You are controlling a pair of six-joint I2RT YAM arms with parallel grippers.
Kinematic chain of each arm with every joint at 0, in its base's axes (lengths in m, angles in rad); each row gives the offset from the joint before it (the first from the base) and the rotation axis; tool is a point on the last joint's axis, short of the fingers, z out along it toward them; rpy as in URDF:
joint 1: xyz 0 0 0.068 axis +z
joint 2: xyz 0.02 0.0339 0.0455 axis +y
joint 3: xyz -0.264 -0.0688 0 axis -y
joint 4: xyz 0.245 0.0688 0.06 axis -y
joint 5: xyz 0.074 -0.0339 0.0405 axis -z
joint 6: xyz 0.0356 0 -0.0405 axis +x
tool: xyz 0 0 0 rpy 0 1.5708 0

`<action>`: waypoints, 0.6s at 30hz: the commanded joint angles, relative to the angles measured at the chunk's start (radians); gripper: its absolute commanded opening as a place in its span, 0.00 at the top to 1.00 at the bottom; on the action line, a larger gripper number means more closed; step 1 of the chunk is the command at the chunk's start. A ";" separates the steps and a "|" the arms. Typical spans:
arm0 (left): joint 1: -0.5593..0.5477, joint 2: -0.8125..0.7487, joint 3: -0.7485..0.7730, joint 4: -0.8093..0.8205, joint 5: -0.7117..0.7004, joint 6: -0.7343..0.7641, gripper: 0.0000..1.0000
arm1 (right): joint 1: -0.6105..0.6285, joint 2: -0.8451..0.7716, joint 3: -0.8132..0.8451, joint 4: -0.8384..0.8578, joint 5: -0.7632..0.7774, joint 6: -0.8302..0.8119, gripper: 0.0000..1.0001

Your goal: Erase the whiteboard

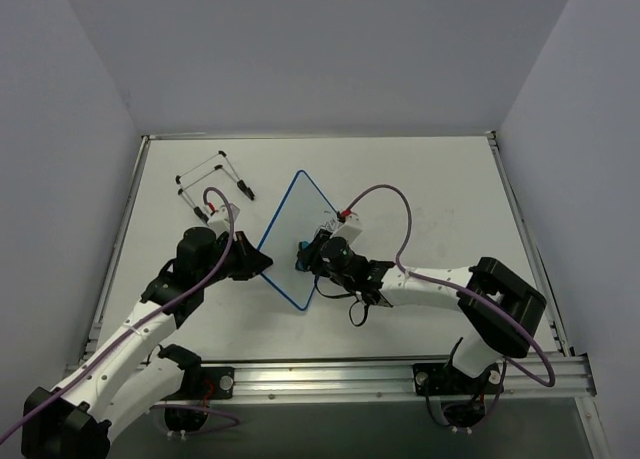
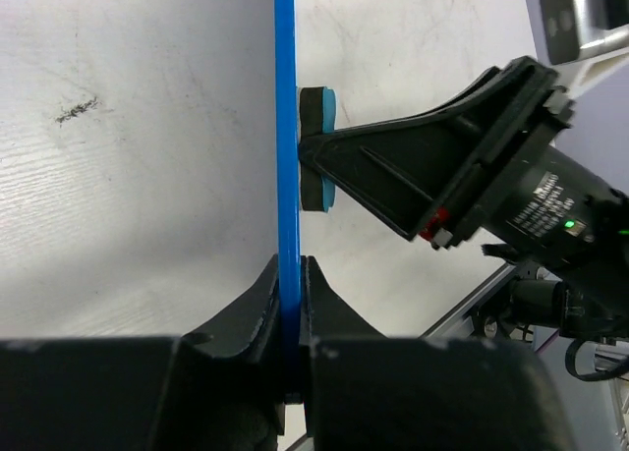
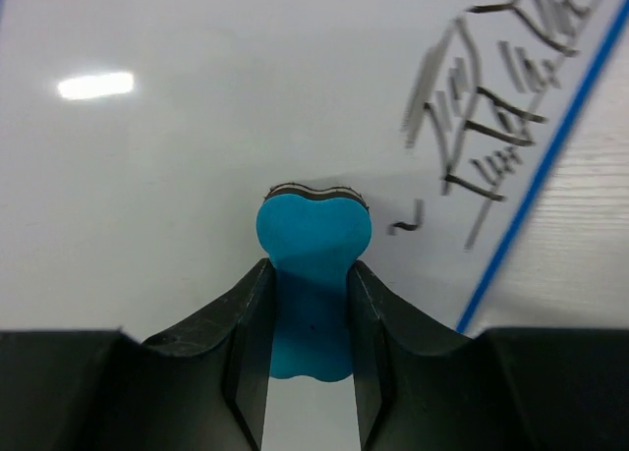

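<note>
Whiteboard [image 1: 297, 229] is held on edge over the middle of the table [image 1: 440, 189], between the two arms, with its written face toward the right one. Can't tell if its lower edge touches the table. Left gripper [image 2: 292, 274] is clamped tight on the blue frame at the board's edge. Right gripper [image 3: 310, 274] is pinched narrow on the blue eraser [image 3: 313, 230], felt side pressed flat against the white face. Black handwriting [image 3: 491, 117] sits up and right of the eraser in the right wrist view, near the frame corner, not yet wiped. The area around the eraser looks clean. Judgement: mid-erase, probably the last patch to go. To do it well, hold the pad square to the surface, sweep into the writing with overlapping passes, and run right up to the frame without riding over it. Left arm has to brace against the push, because a one-edge clamp lets the board pivot or slip if the right arm leans too hard. Light, even pressure beats force. Count: one whiteboard, one eraser, one patch of writing, one wire stand [image 1: 213, 184] at the far left of the table, well apart from the board, and two grippers, both closed on something.
</note>
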 commanded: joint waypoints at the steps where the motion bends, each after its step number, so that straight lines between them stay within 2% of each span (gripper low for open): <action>1: -0.021 -0.050 0.047 0.115 0.158 -0.041 0.98 | 0.001 0.070 -0.069 -0.125 0.049 0.032 1.00; 6: -0.021 -0.038 0.039 0.131 0.155 -0.047 0.98 | 0.056 0.053 -0.063 -0.220 0.119 0.056 1.00; 10: -0.021 -0.021 0.027 0.167 0.160 -0.061 0.98 | 0.142 0.037 0.013 -0.245 0.147 0.052 1.00; 14: -0.021 -0.019 0.018 0.171 0.167 -0.072 0.98 | 0.182 0.030 0.112 -0.192 0.162 0.035 1.00; 18: -0.022 -0.024 -0.002 0.219 0.180 -0.081 0.98 | 0.170 0.033 0.170 -0.182 0.187 0.012 1.00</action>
